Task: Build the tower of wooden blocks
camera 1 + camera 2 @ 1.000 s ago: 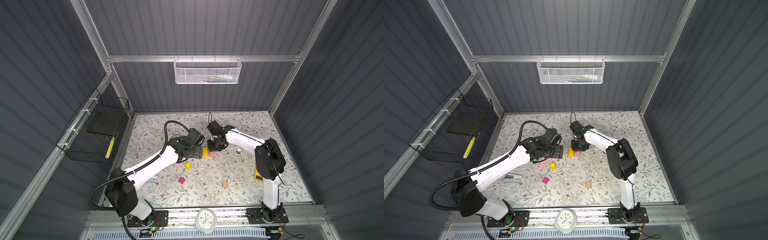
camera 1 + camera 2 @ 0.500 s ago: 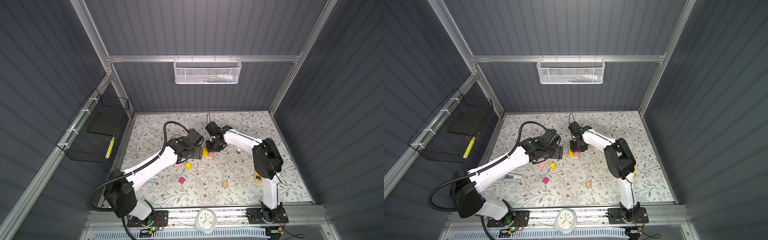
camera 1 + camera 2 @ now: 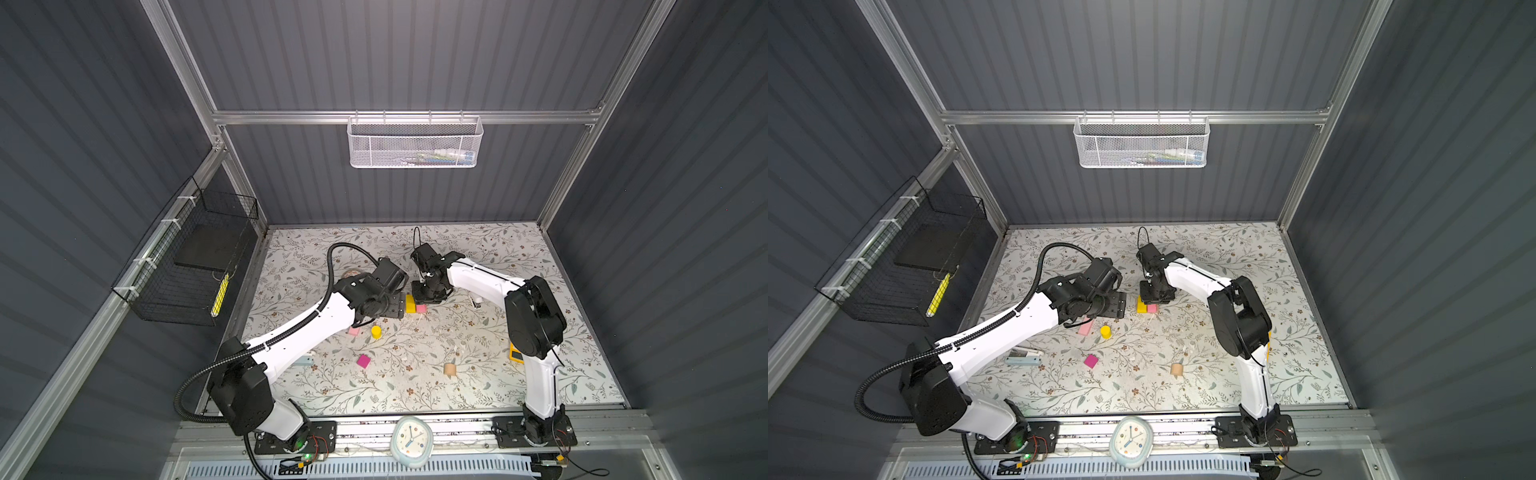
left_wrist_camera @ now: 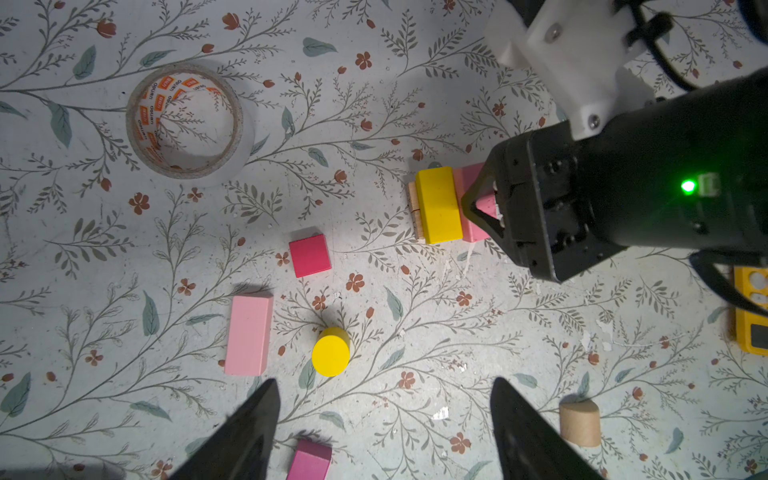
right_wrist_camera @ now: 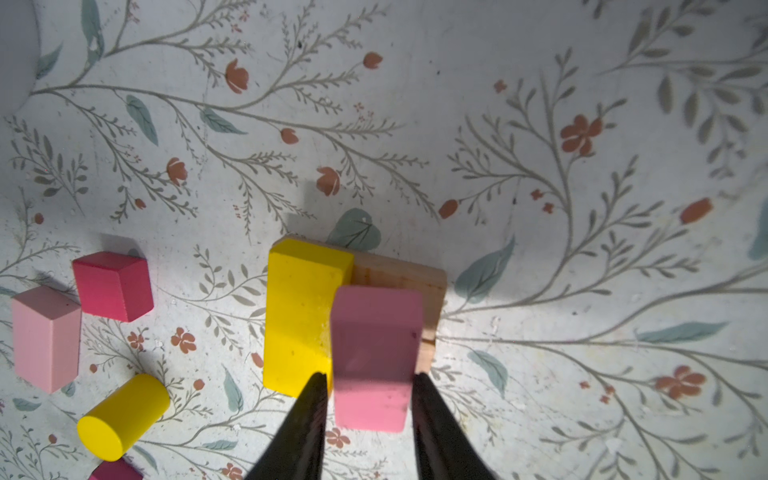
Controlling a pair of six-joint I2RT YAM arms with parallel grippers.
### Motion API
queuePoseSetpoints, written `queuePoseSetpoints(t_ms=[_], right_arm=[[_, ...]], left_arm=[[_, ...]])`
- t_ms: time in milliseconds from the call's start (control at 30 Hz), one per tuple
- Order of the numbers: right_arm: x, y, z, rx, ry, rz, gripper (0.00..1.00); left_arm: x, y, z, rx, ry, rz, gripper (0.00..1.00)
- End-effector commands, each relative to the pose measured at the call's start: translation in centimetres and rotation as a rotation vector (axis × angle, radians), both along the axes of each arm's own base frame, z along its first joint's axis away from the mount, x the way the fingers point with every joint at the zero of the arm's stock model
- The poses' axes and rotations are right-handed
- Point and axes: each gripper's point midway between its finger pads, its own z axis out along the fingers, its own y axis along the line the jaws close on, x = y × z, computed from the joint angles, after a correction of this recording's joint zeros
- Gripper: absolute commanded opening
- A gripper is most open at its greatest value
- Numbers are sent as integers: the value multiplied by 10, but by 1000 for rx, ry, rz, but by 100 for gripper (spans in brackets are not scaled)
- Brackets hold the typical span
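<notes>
The right hand pinched a pink bar lying beside the yellow bar atop tan bars. This low tower stood near the middle of the surface. The left hand hung spread and empty near a loose yellow cylinder.

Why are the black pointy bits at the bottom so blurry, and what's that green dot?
Right wrist view: the jaws sit very near the lens, so they blur, and the pink block between them goes soft at its near end. Left wrist view: its jaws blur likewise; the green dot is a lit lamp with a faint halo.
</notes>
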Motion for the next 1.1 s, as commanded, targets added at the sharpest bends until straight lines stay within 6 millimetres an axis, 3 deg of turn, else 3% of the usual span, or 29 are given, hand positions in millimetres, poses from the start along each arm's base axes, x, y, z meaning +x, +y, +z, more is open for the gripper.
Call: queuePoseSetpoints(t_ms=[0, 200, 300, 467, 600, 667, 800, 1067], right_arm=[[2, -1, -7, -18, 12, -17, 37], [2, -2, -5, -19, 6, -24, 44], [3, -4, 4, -21, -14, -30, 45], [1, -9, 30, 3, -64, -58, 49], [-3, -16, 62, 41, -125, -90, 52], [-6, -15, 81, 82, -158, -93, 55], [-11, -18, 103, 112, -196, -84, 57], [-27, -16, 99, 173, -173, -79, 50]], left_arm=[[-2, 2, 8, -24, -4, 8, 80], [-1, 1, 13, -27, -9, 2, 80], [0, 1, 24, -33, -31, -6, 80], [2, 1, 48, -45, -77, -32, 80], [2, 3, 57, -37, -94, -35, 80], [5, 0, 71, -52, -114, -38, 80], [7, -2, 69, -33, -99, -49, 80], [15, -22, 33, -31, -25, -60, 80]])
